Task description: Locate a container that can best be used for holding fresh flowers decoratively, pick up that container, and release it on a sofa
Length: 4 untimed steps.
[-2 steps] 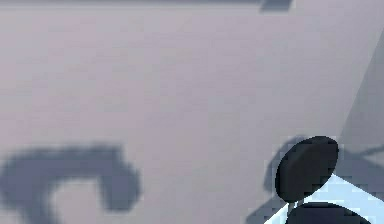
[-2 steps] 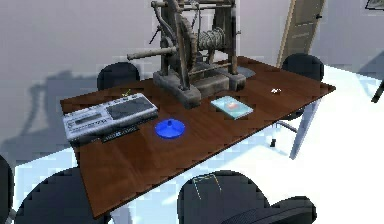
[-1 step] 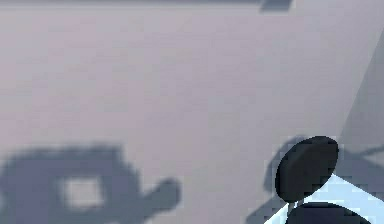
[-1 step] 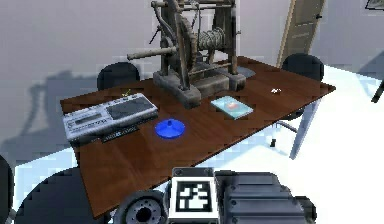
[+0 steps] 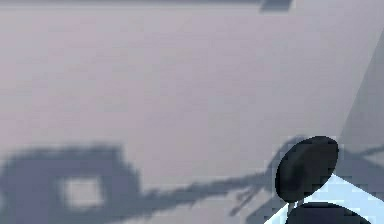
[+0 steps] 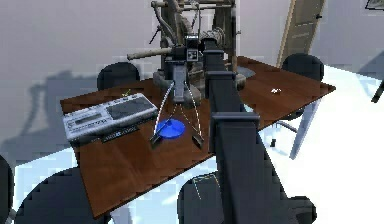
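**Blue object on the tabletop, jaws right at it**

A small blue object (image 6: 175,129) lies on the brown wooden tabletop (image 6: 118,165), near the middle of the arm side view. It looks flat and round. The jaws stand at it, at the far end of the dark arm (image 6: 232,130) that rises from the bottom edge. I cannot tell whether they are over the blue object or touching it. I also cannot tell whether they hold anything, since the object rests on the wood at their tips.

At 9 o'clock from the blue object, near it, lies a flat grey device (image 6: 105,114) with rows of keys. At 12 o'clock, at the tabletop's far end, stands a brownish wooden contraption (image 6: 190,22). At 3 o'clock, well apart, a tiny white item (image 6: 277,93) lies on the wood. Dark chairs (image 6: 118,75) stand around the tabletop at 10, 2 and 8 o'clock. A wooden door (image 6: 303,22) stands beyond at 1 o'clock.

In the forward view, a dark rounded chair back (image 5: 307,165) sits at 4 o'clock against a grey wall (image 5: 150,80).
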### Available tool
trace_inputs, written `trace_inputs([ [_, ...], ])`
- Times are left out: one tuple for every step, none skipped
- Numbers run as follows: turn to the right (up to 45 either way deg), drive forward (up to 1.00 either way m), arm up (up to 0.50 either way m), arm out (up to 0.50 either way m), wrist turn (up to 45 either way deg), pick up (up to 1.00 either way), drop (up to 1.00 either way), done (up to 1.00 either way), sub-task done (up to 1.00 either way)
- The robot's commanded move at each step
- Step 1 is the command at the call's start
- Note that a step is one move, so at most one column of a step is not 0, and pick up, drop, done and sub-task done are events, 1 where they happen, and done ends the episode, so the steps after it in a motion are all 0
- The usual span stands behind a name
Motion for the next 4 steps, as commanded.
trace_inputs([
  [0.0,0.0,0.0,0.0,45.0,0.0,0.0,0.0,0.0],
  [0.0,0.0,0.0,0.0,45.0,0.0,0.0,0.0,0.0],
  [0.0,0.0,0.0,0.0,45.0,0.0,0.0,0.0,0.0],
  [0.0,0.0,0.0,0.0,24.0,0.0,0.0,0.0,0.0],
])
